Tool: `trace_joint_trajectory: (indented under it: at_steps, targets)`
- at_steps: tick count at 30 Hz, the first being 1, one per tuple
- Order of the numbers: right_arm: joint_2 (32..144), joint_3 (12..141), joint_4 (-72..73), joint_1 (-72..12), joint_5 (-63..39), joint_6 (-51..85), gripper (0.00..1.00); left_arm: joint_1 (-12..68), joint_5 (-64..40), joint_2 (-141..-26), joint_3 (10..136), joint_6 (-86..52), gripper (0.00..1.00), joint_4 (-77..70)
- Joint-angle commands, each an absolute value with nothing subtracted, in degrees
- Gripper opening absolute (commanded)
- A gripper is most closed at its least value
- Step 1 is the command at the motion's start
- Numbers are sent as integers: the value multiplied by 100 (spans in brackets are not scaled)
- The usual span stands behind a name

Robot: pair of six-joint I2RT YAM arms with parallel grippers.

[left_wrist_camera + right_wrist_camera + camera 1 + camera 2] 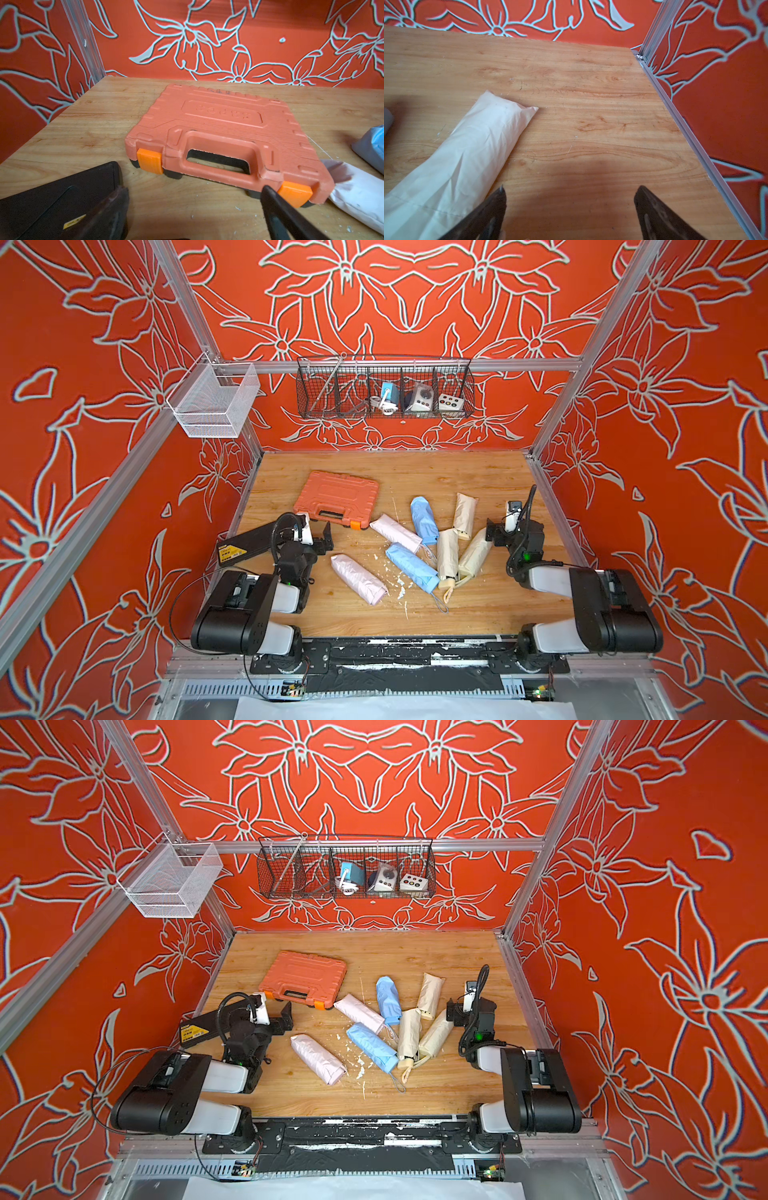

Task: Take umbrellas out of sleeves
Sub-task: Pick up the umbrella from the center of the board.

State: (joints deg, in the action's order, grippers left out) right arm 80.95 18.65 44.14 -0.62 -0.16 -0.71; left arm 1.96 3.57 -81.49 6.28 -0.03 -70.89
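Several short umbrellas in smooth sleeves lie in a loose heap right of the table's middle, seen in both top views. A pink one point(358, 578) lies apart from them, nearest my left arm. In the heap are another pink point(395, 532), two blue point(424, 519) point(411, 567) and three cream ones point(465, 514) point(447, 553) point(476, 553). A cream handle point(446, 583) and wrist loops stick out at the front. My left gripper point(318, 533) point(194, 189) is open over bare wood. My right gripper point(500, 526) point(571, 188) is open and empty beside a cream sleeve point(463, 158).
An orange tool case point(337, 497) point(224, 135) lies just beyond my left gripper. A flat black box point(253, 541) lies beside that gripper, by the left wall. White flecks litter the wood point(399, 585). A white wire basket point(214, 402) and a black one point(384, 387) hang on the walls.
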Motion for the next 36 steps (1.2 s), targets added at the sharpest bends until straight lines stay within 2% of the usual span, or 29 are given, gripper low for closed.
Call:
trace_joint_trajectory:
  at_steps: [1, 13, 20, 23, 29, 34, 36]
  targets:
    - [8086, 1898, 4466, -50, -157, -132, 98, 229, 387, -8199, 598, 35, 97, -7346]
    - [8095, 1937, 4387, -1, -257, -87, 98, 185, 342, -8292, 554, 20, 97, -7592]
    - [7950, 2041, 4083, 20, -154, -12, 98, 178, 274, -8140, 672, 16, 97, -7201]
    - [7694, 2189, 3630, 108, -120, 112, 98, 185, 243, -7949, 950, 32, 98, -6593]
    - [7156, 2663, 2470, 137, -111, 173, 98, 182, 568, -7722, 1972, -356, 97, -4370]
    - [6821, 3793, 501, 130, 705, 1307, 98, 257, 620, -7431, 2278, -740, 97, -3467]
    - [6825, 4284, -141, 144, 947, 1894, 98, 342, 730, -7400, 2678, -827, 97, -2619]
